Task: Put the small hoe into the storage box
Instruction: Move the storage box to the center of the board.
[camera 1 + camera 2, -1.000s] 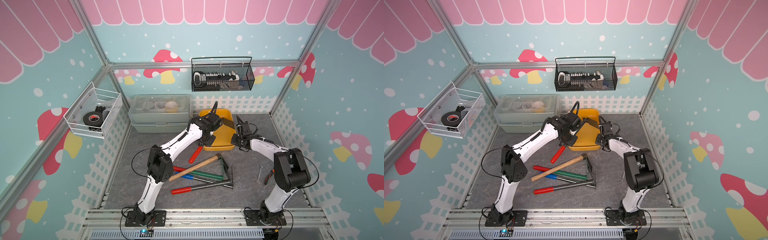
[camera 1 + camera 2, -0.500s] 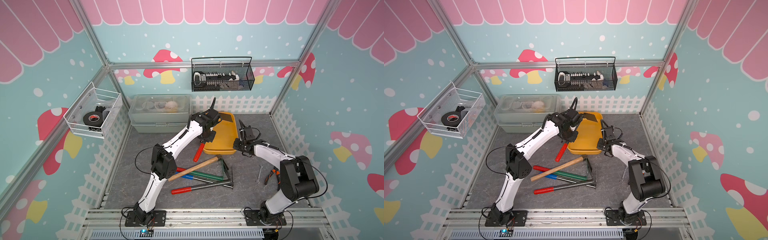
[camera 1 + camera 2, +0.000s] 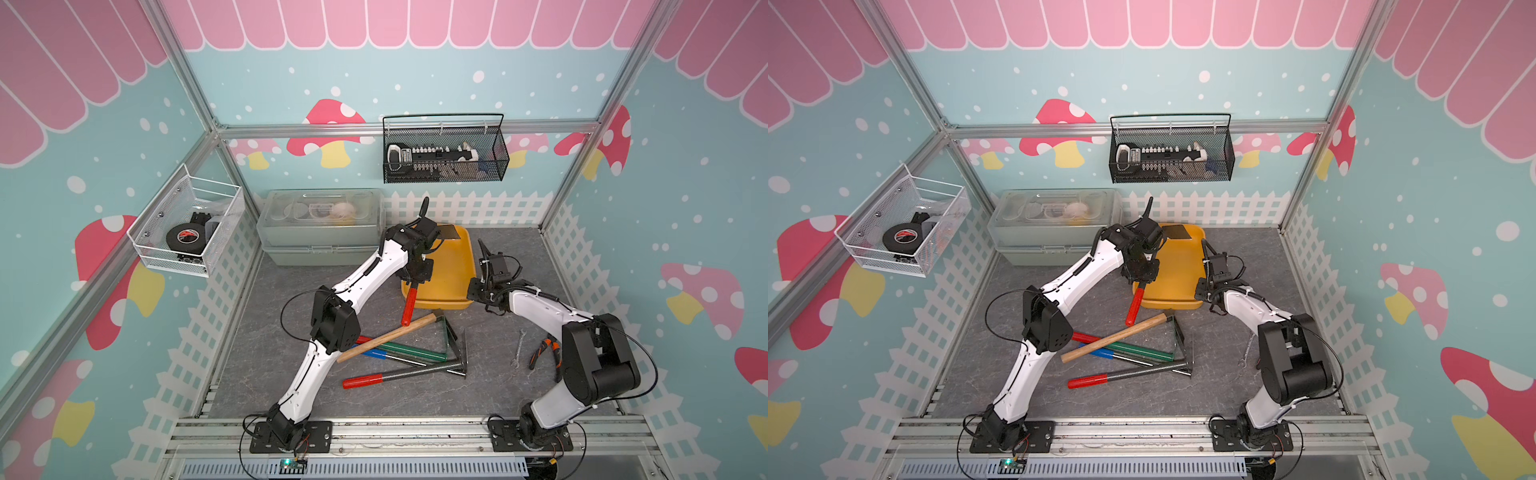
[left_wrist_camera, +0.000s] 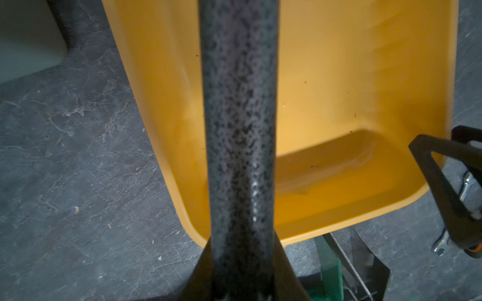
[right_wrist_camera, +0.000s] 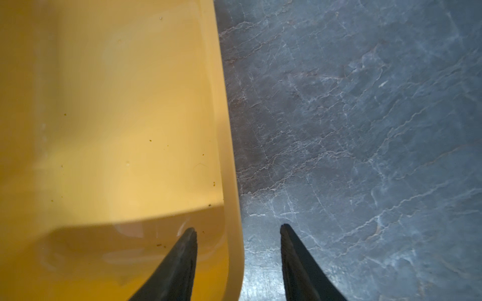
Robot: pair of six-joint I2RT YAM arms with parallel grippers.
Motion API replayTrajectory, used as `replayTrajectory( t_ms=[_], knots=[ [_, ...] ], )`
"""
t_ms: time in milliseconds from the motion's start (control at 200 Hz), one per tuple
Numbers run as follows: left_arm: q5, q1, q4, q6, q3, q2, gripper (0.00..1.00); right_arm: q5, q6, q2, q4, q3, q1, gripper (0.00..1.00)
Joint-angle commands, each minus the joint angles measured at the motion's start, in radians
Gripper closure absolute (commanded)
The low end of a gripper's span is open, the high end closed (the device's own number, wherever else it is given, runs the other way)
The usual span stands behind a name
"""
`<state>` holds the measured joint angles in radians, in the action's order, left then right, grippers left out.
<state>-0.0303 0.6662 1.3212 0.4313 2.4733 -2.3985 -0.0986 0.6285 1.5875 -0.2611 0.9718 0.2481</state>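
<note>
The left gripper [image 3: 419, 272] is clamped on the small hoe [image 3: 409, 305], which slants over the storage box [image 3: 453, 274]. The right gripper [image 5: 236, 232] stands open, straddling the box's rim.

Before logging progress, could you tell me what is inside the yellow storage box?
Bare yellow floor shows inside the storage box; the small hoe, held by the left arm, slants above it. The arm hides the floor beneath.

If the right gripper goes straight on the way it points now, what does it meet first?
Probably the storage box: the right gripper is open with the rim between its fingers, though depth is unclear.
</note>
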Motion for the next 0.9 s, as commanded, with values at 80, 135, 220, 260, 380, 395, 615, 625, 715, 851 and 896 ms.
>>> replayTrajectory(
  t_ms=[80, 135, 220, 260, 380, 395, 615, 625, 715, 851, 896],
  knots=[
    [-0.128, -0.037, -0.023, 0.081, 0.105, -0.046, 1.00, -0.025, -0.004, -0.062, -0.013, -0.026, -0.001, 0.43],
    [-0.142, -0.046, -0.033, 0.091, 0.116, -0.055, 1.00, -0.026, -0.006, -0.076, -0.012, -0.033, -0.001, 0.43],
    [-0.155, -0.060, -0.047, 0.101, 0.116, -0.070, 1.00, -0.028, -0.007, -0.091, -0.015, -0.037, -0.001, 0.42],
    [-0.151, -0.064, -0.049, 0.103, 0.116, -0.076, 1.00, -0.029, -0.009, -0.096, -0.018, -0.039, -0.001, 0.42],
    [-0.122, -0.072, -0.058, 0.089, 0.118, -0.095, 1.00, -0.034, -0.012, -0.116, -0.025, -0.044, -0.001, 0.41],
    [-0.120, -0.073, -0.059, 0.089, 0.120, -0.098, 1.00, -0.033, -0.012, -0.117, -0.025, -0.046, -0.001, 0.41],
    [-0.100, -0.080, -0.095, 0.071, 0.148, -0.140, 1.00, -0.033, -0.015, -0.136, -0.025, -0.060, -0.001, 0.40],
    [-0.103, -0.080, -0.102, 0.070, 0.147, -0.140, 1.00, -0.032, -0.015, -0.135, -0.024, -0.060, -0.001, 0.40],
    [-0.116, -0.082, -0.146, 0.066, 0.148, -0.153, 1.00, -0.032, -0.014, -0.134, -0.022, -0.064, -0.001, 0.40],
    [-0.137, -0.098, -0.183, 0.083, 0.148, -0.169, 1.00, -0.037, -0.019, -0.135, -0.023, -0.067, -0.001, 0.40],
    [-0.151, -0.103, -0.192, 0.094, 0.144, -0.171, 1.00, -0.040, -0.021, -0.136, -0.021, -0.071, -0.001, 0.40]
  ],
)
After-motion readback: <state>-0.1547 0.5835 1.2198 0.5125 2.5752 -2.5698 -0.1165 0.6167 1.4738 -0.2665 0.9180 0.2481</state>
